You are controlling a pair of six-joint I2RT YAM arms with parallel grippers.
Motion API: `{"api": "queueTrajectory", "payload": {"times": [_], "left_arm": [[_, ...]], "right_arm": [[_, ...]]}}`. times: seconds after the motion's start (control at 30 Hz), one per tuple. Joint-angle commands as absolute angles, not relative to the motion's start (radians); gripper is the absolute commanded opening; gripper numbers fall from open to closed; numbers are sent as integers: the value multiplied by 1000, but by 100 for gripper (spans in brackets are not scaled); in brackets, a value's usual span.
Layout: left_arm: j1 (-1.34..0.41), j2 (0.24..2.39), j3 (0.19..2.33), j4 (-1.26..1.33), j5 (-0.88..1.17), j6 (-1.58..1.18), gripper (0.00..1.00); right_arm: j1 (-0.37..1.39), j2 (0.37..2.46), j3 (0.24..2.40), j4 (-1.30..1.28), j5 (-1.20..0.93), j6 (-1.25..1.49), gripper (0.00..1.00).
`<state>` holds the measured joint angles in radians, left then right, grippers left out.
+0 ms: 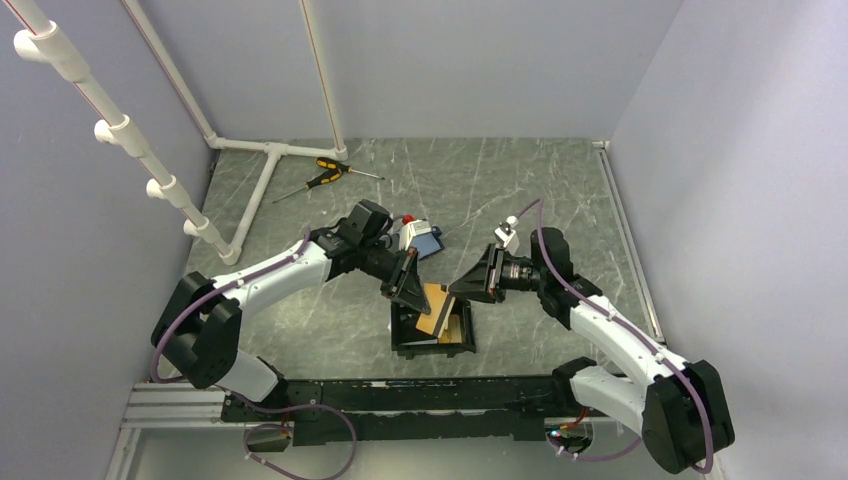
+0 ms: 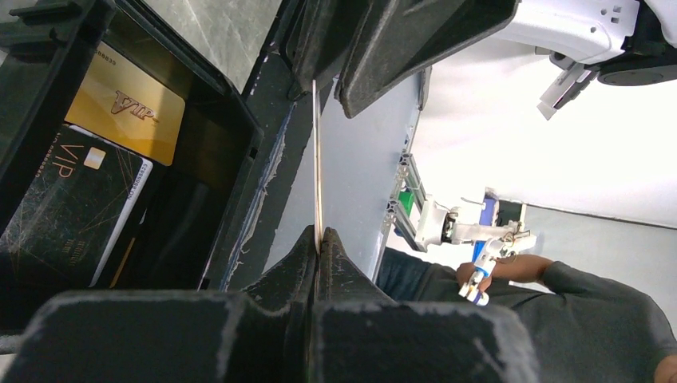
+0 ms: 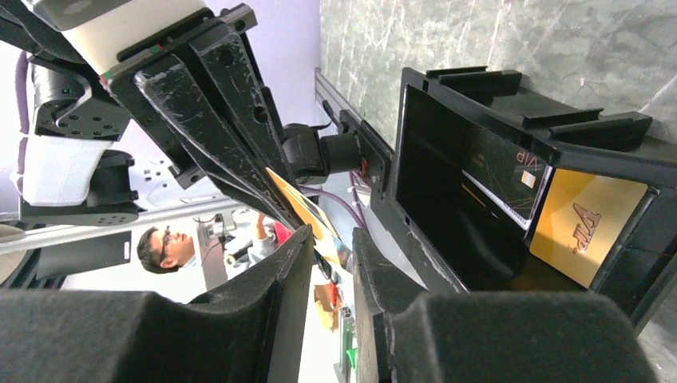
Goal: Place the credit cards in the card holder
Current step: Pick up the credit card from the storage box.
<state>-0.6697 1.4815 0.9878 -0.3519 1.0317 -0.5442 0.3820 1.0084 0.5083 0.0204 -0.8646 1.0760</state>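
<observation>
- Credit card (image 1: 434, 308) is held over the card holder (image 1: 402, 342), pinched at one long edge by the left gripper (image 1: 414, 298), whose jaws are closed flat on it.
- From above, the long axis of the card is seen running from back to front across the left fingertips, above the open top of the holder, which lies directly beneath. The lower end is still well above the rim, not inside.
- The right gripper (image 1: 463, 290) is set against the card from the opposite side. Its jaws are parted a little with the free edge of the card between them, and no pinch by them is seen.
- Both grippers are about equally near the holder, but only the left one has the card. The lowering is therefore judged to fall to the left arm, with the right as a guide.
- In the left wrist view the card is shown edge-on, a thin line running from the left fingers to the right ones. The holder lies beside it, with a gold VIP card (image 2: 128, 116) and a black VIP card (image 2: 68, 207) inside.
- In the right wrist view the orange face of the card and the gap between the right fingers are shown.
</observation>
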Motion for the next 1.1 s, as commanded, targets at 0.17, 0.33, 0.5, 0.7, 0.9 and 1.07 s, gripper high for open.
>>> {"api": "queueTrajectory", "payload": {"times": [0.17, 0.33, 0.5, 0.7, 0.9, 1.07], "left_arm": [[-650, 1446, 996, -304, 1071, -552, 0], [-648, 1451, 995, -299, 1075, -554, 0], [-648, 1453, 996, -296, 1077, -554, 0], [-648, 1454, 996, -295, 1084, -553, 0], [-648, 1460, 1000, -300, 1090, -549, 0], [-649, 1462, 998, -308, 1087, -542, 0]], "right_arm": [[382, 965, 462, 48, -911, 1079, 28], [382, 977, 455, 60, -902, 1084, 35], [382, 989, 468, 79, -914, 1082, 28], [381, 1008, 469, 120, -914, 1098, 27], [383, 1025, 466, 141, -915, 1103, 22], [382, 1006, 464, 104, -912, 1088, 13]]}}
